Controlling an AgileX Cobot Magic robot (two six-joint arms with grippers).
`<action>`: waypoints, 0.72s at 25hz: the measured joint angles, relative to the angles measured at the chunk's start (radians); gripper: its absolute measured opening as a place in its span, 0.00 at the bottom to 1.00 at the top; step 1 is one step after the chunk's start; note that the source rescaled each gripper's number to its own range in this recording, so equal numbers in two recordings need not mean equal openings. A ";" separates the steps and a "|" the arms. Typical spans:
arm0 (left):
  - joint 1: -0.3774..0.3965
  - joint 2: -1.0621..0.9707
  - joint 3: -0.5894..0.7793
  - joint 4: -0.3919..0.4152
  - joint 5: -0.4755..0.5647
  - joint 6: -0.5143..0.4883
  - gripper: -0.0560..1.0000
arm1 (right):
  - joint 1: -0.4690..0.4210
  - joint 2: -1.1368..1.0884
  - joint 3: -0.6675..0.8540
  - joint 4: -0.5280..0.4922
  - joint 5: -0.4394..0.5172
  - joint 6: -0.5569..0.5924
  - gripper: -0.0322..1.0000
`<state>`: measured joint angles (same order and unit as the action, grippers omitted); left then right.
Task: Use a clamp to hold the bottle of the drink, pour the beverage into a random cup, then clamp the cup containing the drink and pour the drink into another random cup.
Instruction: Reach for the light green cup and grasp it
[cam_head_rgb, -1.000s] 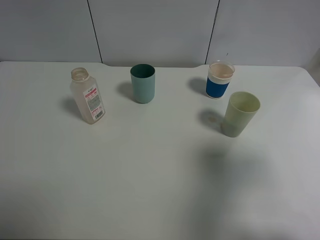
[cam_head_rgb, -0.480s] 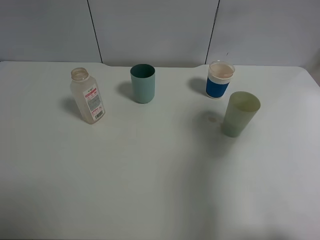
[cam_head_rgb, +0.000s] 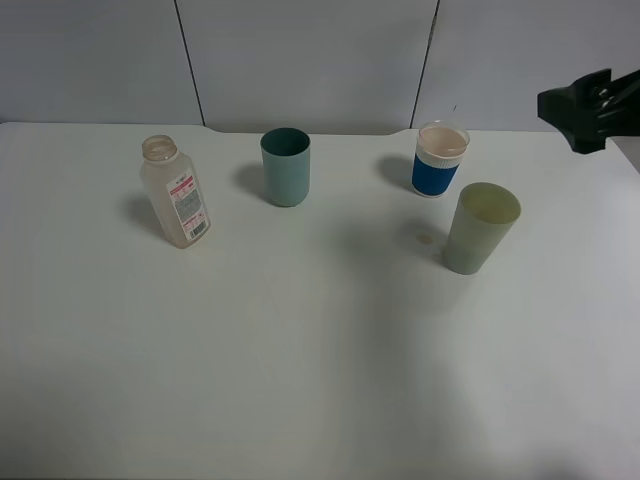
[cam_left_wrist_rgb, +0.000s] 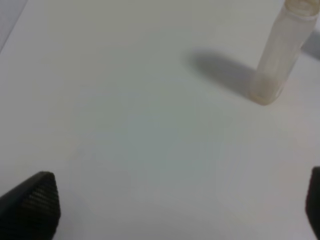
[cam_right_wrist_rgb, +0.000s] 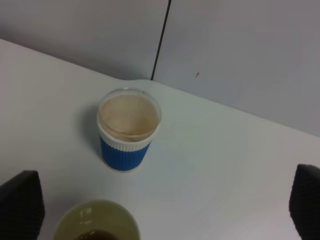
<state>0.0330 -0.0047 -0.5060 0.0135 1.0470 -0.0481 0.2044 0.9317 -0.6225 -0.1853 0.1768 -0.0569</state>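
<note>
A clear plastic bottle (cam_head_rgb: 176, 192) with a red-and-white label stands uncapped at the left of the white table; it also shows in the left wrist view (cam_left_wrist_rgb: 280, 55). A teal cup (cam_head_rgb: 286, 167) stands at the back middle. A blue-sleeved cup (cam_head_rgb: 440, 160) and a pale green cup (cam_head_rgb: 481, 228) stand at the right. The right wrist view shows the blue-sleeved cup (cam_right_wrist_rgb: 129, 131) and the pale green cup (cam_right_wrist_rgb: 97, 222) with dark liquid at its bottom. My right gripper (cam_head_rgb: 588, 110) hovers high at the far right, open and empty (cam_right_wrist_rgb: 162, 205). My left gripper (cam_left_wrist_rgb: 172, 210) is open and empty, well short of the bottle.
The white table (cam_head_rgb: 300, 340) runs to a grey panelled wall (cam_head_rgb: 310, 60) at the back. A small stain (cam_head_rgb: 425, 238) lies on the table beside the pale green cup.
My right gripper has come into the exterior view at the upper right. The shadow near the pale green cup has shifted. The bottle and cups have not moved.
</note>
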 joint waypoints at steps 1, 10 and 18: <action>0.000 0.000 0.000 0.000 0.000 0.000 1.00 | 0.000 0.000 0.017 -0.001 -0.022 0.008 0.95; 0.000 0.000 0.000 0.000 0.000 0.000 1.00 | -0.001 0.048 0.159 0.209 -0.153 -0.112 0.95; 0.000 0.000 0.000 0.000 0.000 0.000 1.00 | -0.021 0.177 0.232 0.424 -0.206 -0.241 0.95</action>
<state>0.0330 -0.0047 -0.5060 0.0135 1.0470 -0.0481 0.1830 1.1091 -0.3901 0.2391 -0.0293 -0.2980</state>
